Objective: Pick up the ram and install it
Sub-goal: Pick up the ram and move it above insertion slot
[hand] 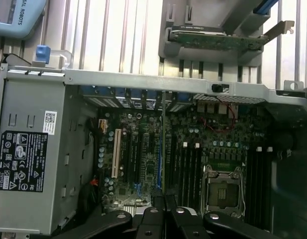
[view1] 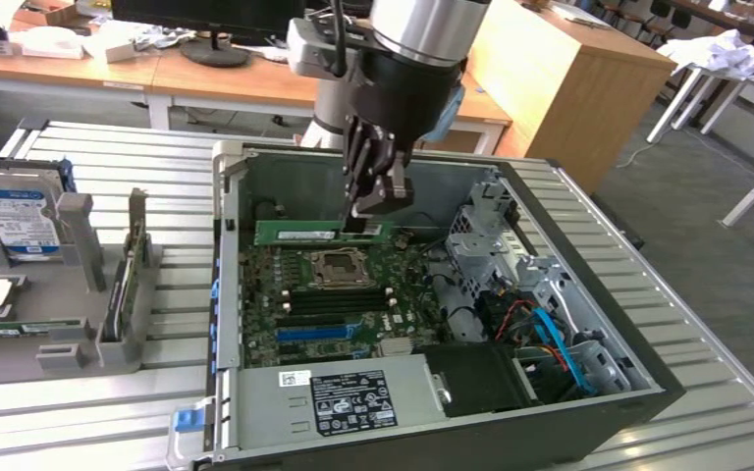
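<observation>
Two dark metal fingers (view1: pixel 384 191) of the gripper (view1: pixel 374 210) pinch the ram (view1: pixel 305 233) at one end. Its green board hangs on edge just under them and reaches out sideways, above the black slots (view1: pixel 335 299). I judge it light, stiff, thin and fragile, so the flat faces near the upper edge suit a grip best.

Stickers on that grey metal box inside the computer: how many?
2: a large black label and a small white one beside it, both on the grey box's top face. Its other faces may hide more.
</observation>
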`<action>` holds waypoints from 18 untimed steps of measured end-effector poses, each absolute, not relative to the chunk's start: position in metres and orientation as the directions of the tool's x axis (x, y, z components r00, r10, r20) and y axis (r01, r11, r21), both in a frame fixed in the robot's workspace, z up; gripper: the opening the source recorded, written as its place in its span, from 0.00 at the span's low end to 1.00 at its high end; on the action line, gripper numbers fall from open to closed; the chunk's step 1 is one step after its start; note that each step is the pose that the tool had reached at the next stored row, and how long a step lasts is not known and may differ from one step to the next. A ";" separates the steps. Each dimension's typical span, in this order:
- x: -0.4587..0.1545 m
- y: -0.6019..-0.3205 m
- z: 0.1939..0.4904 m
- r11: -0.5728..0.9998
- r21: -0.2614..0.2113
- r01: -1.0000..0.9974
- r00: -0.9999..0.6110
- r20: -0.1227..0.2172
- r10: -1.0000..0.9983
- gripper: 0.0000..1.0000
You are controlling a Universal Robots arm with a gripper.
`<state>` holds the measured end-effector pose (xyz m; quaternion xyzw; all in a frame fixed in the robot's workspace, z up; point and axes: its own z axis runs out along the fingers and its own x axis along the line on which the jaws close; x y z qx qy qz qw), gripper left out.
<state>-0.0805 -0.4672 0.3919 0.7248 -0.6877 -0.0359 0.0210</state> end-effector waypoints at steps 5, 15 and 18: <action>-0.068 -0.467 0.392 -0.066 0.080 -0.995 0.065 -0.023 -0.998 0.12; -0.044 -0.467 0.391 -0.089 0.080 -0.993 0.087 -0.023 -0.996 0.12; -0.044 -0.467 0.391 -0.089 0.080 -0.993 0.087 -0.023 -0.996 0.12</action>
